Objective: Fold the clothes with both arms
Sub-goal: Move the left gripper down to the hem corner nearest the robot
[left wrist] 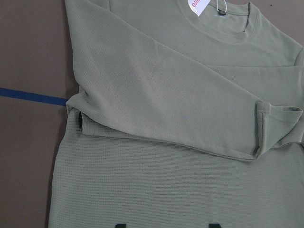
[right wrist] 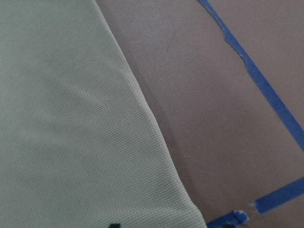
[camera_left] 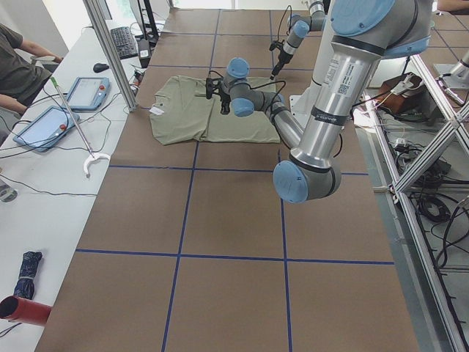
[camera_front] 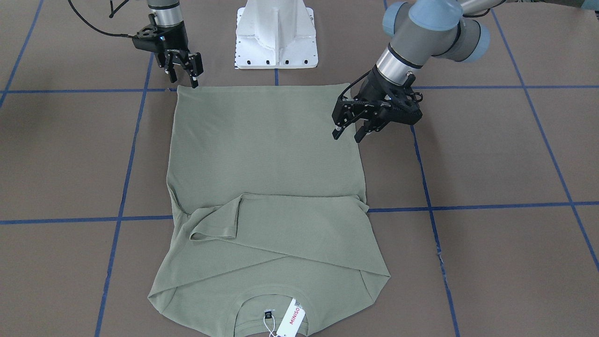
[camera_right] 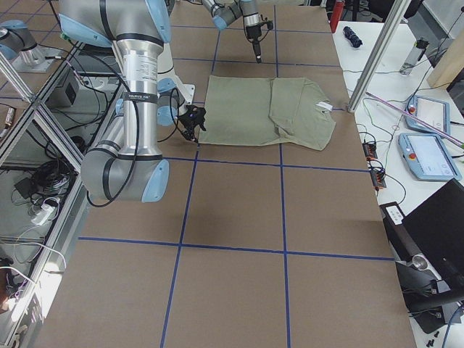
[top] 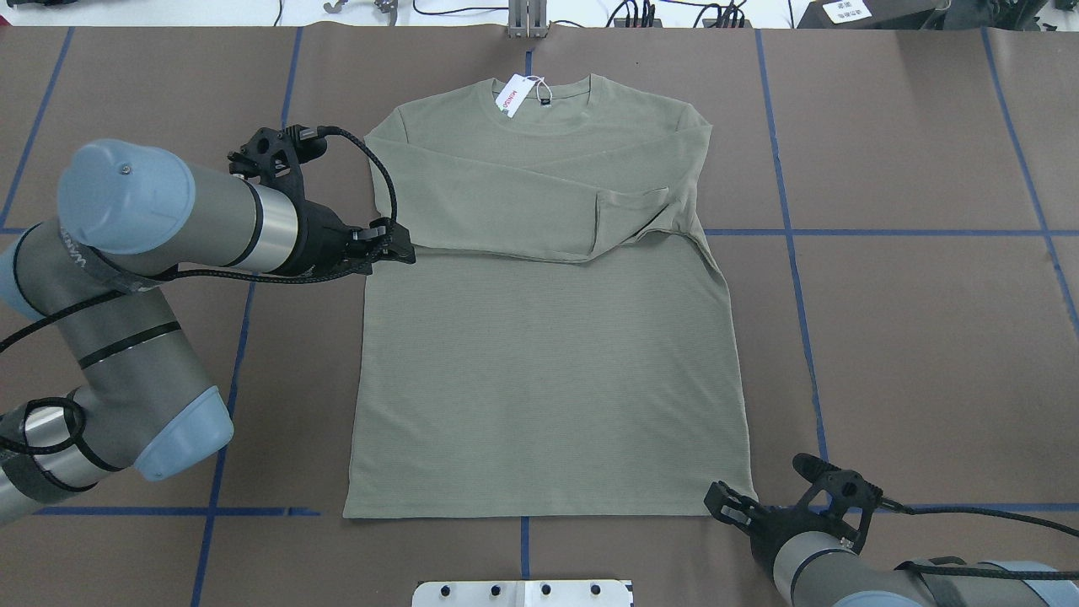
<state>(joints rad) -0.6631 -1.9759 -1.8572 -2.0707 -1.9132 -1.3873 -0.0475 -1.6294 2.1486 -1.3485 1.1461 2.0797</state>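
The sage-green long-sleeved shirt (camera_front: 266, 187) lies flat on the brown table, both sleeves folded across the chest, neck and white MINISO tag (camera_front: 292, 318) away from the robot. It also shows in the overhead view (top: 548, 337). My left gripper (camera_front: 347, 135) is open and empty, hovering over the shirt's side edge near the folded sleeve (top: 403, 244). My right gripper (camera_front: 183, 79) is open and empty, just above the hem corner on my right side (top: 725, 502). The left wrist view shows the folded sleeves (left wrist: 180, 109); the right wrist view shows the hem corner (right wrist: 71, 142).
The white pedestal base (camera_front: 276, 35) stands just behind the hem. Blue tape lines (camera_front: 491, 206) grid the brown table. A side bench with tablets (camera_left: 88, 92) and cables lies beyond the shirt's neck end.
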